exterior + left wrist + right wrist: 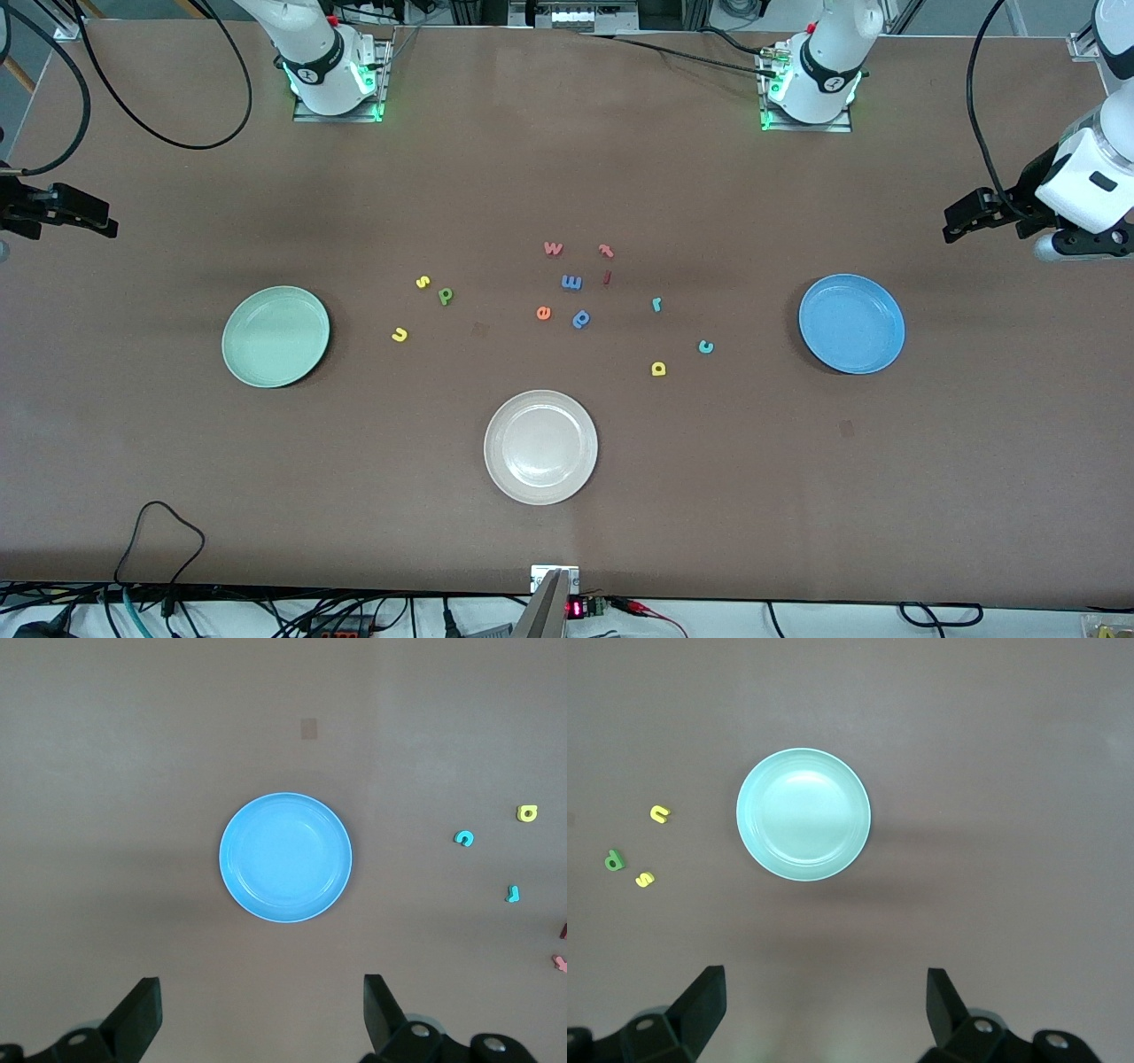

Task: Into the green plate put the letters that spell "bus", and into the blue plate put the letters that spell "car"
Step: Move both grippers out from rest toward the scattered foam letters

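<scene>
Nothing is being carried yet: I'm holding the left gripper (pixel 261 1019) above the table near the blue plate (pixel 851 323), the right gripper (pixel 824 1014) near the green plate (pixel 275 336), both with jaws wide and empty. Yellow "u" (pixel 400 334), "s" (pixel 423 282) and green "p" (pixel 446 296) are lying beside the green plate; "c" (pixel 705 346), "r" (pixel 656 304), "a" (pixel 658 369) are lying nearer the blue. I'm judging a descent onto the blue and green plates is next, avoiding the orange "e" (pixel 543 312) and blue "p" (pixel 581 318).

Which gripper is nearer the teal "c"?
Left. The left gripper hangs open at the blue plate's end; the right gripper, open, is past the green plate, away from the teal "c".
</scene>
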Tool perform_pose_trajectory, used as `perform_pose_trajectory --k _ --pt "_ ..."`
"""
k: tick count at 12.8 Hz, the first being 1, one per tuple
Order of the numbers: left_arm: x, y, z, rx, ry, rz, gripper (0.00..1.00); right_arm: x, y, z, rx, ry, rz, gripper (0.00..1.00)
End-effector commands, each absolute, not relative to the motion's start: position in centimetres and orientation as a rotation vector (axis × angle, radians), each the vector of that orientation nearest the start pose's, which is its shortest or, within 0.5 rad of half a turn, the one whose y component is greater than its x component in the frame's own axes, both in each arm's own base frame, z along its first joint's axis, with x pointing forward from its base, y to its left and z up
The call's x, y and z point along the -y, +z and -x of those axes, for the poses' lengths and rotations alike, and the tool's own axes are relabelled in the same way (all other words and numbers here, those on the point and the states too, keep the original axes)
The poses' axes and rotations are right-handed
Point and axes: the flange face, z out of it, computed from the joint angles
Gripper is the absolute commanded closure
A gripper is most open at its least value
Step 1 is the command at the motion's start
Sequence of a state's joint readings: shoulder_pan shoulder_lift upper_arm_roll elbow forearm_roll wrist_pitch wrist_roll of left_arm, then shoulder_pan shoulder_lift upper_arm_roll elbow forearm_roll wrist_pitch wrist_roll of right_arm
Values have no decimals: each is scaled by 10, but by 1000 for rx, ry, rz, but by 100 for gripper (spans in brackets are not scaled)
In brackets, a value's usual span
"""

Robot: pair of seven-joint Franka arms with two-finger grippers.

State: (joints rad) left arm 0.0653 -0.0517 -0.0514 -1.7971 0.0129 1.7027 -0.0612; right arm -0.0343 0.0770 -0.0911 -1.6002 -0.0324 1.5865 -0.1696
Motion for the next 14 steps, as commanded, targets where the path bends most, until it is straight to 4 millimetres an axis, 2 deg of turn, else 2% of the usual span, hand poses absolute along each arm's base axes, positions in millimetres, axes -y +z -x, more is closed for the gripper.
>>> perform_pose_trajectory --k 1,3,5,6,8,9,10,11,12,14 --pt "-8 559 -532 87 74 3134 0 71 561 -571 92 178 3153 0" --pt "-3 550 -537 70 96 3134 0 68 549 -576 107 212 3151 0" --pt "9 516 -556 33 173 3132 0 53 538 -579 143 263 3142 0" --pt "23 499 -568 -5 156 3135 0 38 513 -584 175 358 3127 0" --pt "62 466 -592 -101 159 3136 0 0 485 -593 242 431 3097 0" --pt "86 447 -606 -149 183 3132 1 -15 473 -596 261 413 3093 0" --pt "114 429 -620 -203 205 3127 6 -32 456 -597 241 391 3108 0" --pt "134 408 -638 -238 223 3128 13 -45 434 -595 204 356 3121 0" --pt "155 388 -657 -263 230 3130 18 -66 409 -591 220 318 3131 0" --pt "193 343 -670 -250 286 3131 28 -90 369 -584 230 218 3143 0"
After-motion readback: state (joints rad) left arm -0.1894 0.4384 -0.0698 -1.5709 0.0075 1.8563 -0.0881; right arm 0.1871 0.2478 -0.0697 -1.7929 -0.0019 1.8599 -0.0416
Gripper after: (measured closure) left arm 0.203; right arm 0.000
